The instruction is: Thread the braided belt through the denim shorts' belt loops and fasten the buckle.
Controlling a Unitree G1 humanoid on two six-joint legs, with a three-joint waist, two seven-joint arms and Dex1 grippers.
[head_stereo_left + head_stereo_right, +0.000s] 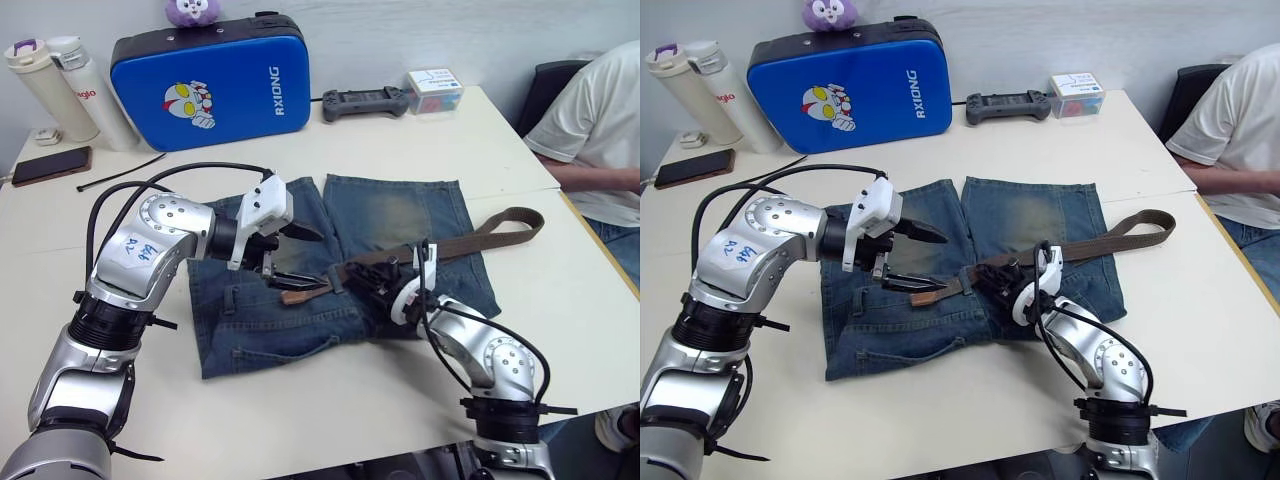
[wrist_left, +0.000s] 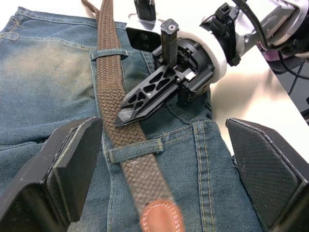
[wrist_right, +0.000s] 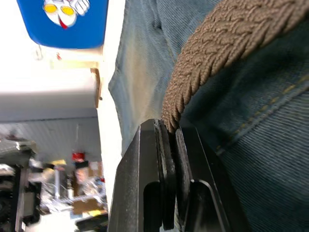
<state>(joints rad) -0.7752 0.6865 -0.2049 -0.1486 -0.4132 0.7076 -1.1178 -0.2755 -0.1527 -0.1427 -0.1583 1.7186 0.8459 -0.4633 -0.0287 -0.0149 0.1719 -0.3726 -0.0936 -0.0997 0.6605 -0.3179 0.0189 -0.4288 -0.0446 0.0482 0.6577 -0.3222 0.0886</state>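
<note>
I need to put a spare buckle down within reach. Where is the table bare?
Bare table lies in front of the denim shorts, and between the shorts and the blue case. Mid-shorts is crowded: both grippers, left and right, work the braided belt.

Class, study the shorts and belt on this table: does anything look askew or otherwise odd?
Nothing is damaged or spilled. The braided belt lies along the waistband of the denim shorts under two belt loops, but its far end trails loose off the shorts onto the table.
</note>
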